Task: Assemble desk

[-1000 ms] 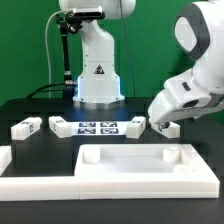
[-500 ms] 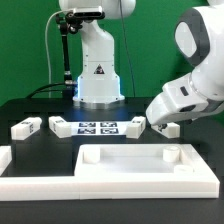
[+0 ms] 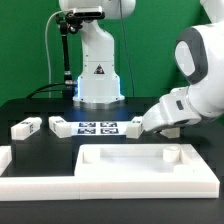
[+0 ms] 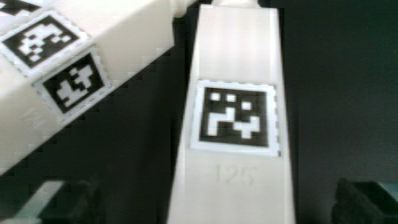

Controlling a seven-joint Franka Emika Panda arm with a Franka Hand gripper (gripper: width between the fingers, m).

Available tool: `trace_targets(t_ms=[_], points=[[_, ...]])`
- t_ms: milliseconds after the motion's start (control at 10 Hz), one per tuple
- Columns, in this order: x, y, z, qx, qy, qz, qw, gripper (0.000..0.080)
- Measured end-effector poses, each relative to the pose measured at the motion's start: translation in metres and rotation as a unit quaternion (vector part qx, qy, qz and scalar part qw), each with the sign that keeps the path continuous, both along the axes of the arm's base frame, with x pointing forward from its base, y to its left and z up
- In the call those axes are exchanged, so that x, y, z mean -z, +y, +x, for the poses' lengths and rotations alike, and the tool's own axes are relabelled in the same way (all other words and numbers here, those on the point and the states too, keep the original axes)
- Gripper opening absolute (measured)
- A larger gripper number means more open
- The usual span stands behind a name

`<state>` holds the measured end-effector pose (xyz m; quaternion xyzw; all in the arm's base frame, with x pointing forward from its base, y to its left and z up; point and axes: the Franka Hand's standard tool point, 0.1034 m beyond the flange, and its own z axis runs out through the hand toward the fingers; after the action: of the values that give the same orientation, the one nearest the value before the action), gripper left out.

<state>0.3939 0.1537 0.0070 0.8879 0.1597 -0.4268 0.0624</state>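
Note:
The white desk top point(image 3: 130, 160) lies flat at the front of the table. Two legs point(image 3: 25, 127) point(image 3: 60, 126) lie at the exterior view's left, and a third leg point(image 3: 135, 125) lies right of the marker board point(image 3: 97, 127). My gripper point(image 3: 163, 127) is low over a fourth leg at the exterior view's right, which it mostly hides. In the wrist view that leg point(image 4: 231, 110), with a square tag, runs between my open gripper point(image 4: 210, 200); dark fingertips point(image 4: 54, 200) stand apart on either side. Another tagged white piece point(image 4: 54, 60) lies beside it.
Long white L-shaped border bars point(image 3: 30, 170) run along the table's front and the exterior view's left. The robot base point(image 3: 98, 75) stands behind the marker board.
My hand has shifted toward the exterior view's left and settled lower over the right-hand leg. The parts on the table have not moved.

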Motion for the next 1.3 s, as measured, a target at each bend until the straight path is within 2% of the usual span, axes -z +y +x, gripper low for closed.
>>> trace_targets(t_ms=[100, 200, 300, 800, 900, 1000, 1100, 1200, 1300], points=[[0.0, 0.0, 0.0, 0.0, 0.0, 0.0, 1.0, 0.0486], [0.0, 0.0, 0.0, 0.0, 0.0, 0.0, 1.0, 0.0486], [0.0, 0.0, 0.0, 0.0, 0.0, 0.0, 1.0, 0.0291], [-0.002, 0.001, 0.003, 0.0, -0.002, 0.001, 1.0, 0.0288], [-0.02, 0.002, 0.02, 0.002, -0.005, -0.002, 1.0, 0.0288], [-0.048, -0.004, 0.046, 0.004, -0.023, 0.007, 1.0, 0.0288], [-0.075, -0.016, 0.061, 0.008, -0.048, 0.015, 0.999, 0.029], [-0.1, -0.025, 0.065, 0.007, -0.064, 0.021, 0.998, 0.029], [-0.107, -0.027, 0.064, -0.001, -0.069, 0.025, 0.997, 0.029]])
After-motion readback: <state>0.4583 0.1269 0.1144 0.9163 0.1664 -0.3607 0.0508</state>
